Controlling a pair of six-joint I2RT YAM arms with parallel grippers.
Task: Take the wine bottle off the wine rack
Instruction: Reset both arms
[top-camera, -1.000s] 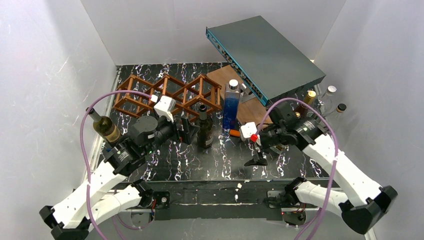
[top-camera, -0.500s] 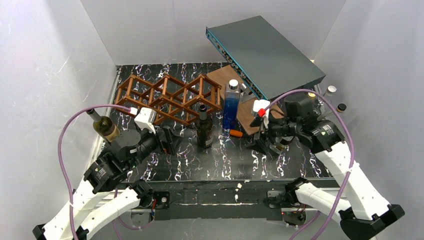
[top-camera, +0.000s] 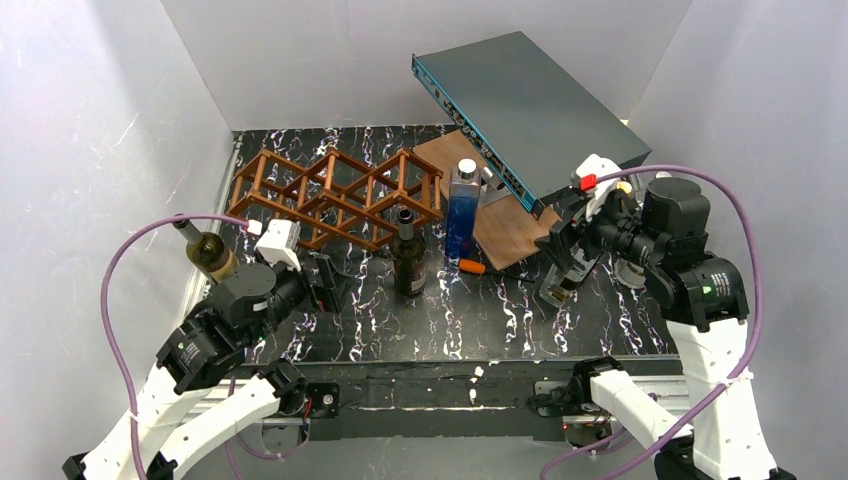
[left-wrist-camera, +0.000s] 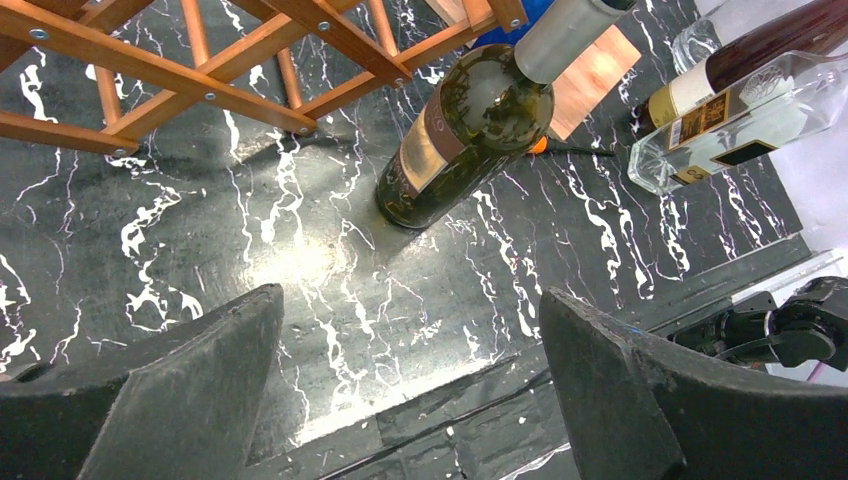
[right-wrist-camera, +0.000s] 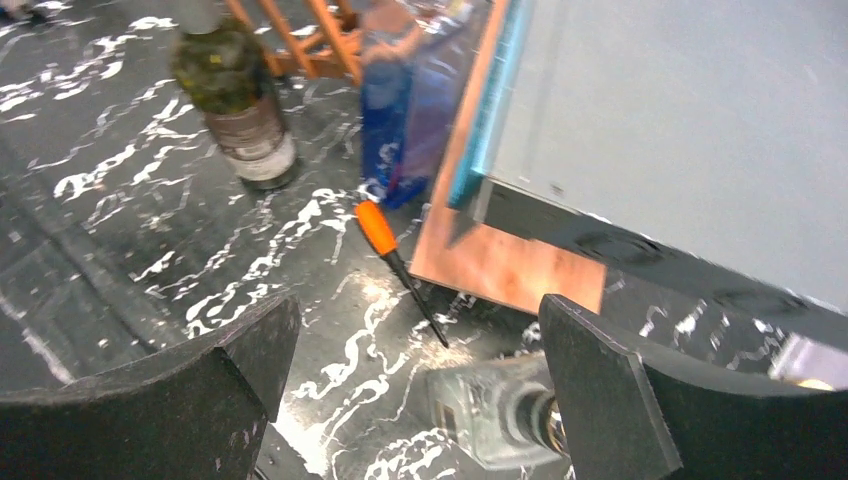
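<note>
A: Where is the wine bottle?
B: The wine bottle stands upright on the table, just in front of the right end of the wine rack; whether it touches the bars, I cannot tell.
A: And the hands?
B: The left hand hangs low to the left of the wine bottle, apart from it, fingers spread wide, gripping nothing; the right hand is up by the wooden board, equally wide, nothing between its fingers.
A: What lies near the right one?
B: A clear bottle sits below it; an orange-handled screwdriver lies beside the board's edge; a blue bottle stands between the wine bottle and the board.
</note>
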